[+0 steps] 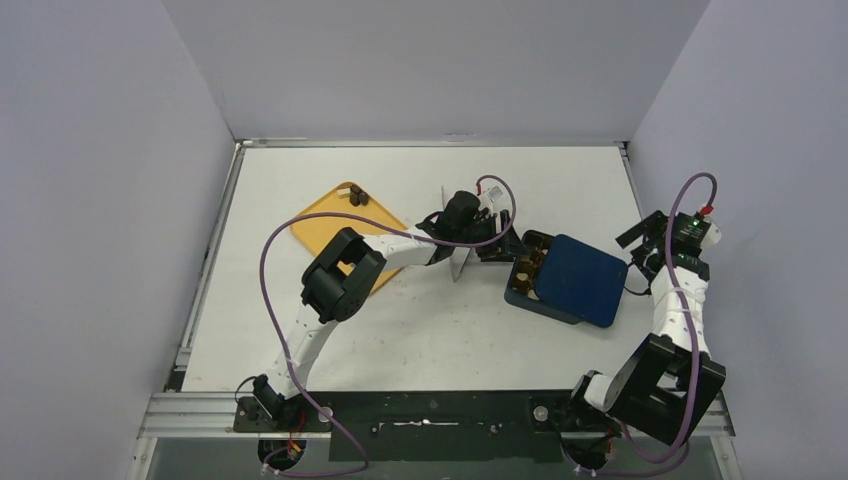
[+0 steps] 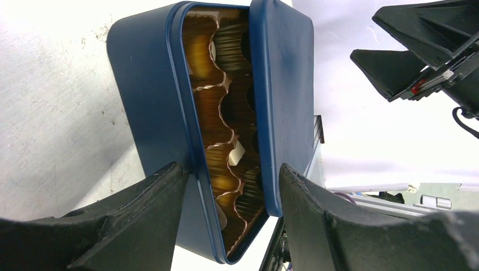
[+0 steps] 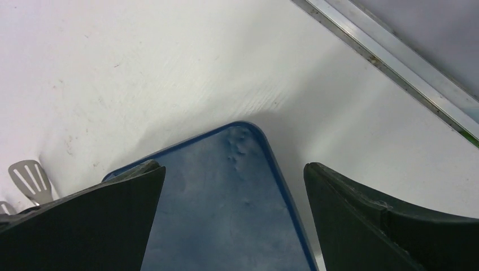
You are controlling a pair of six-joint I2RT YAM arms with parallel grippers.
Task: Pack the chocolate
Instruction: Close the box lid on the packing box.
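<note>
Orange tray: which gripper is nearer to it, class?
Left. The left gripper is between the orange tray and the blue box, at its open end; the right gripper is past the box's far side.

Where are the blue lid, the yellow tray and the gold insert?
blue lid (image 1: 580, 280), top view, middle of its top.
yellow tray (image 1: 338, 216), top view, bare floor.
gold insert (image 2: 216, 116), left wrist view, ribbed cup wall.
</note>
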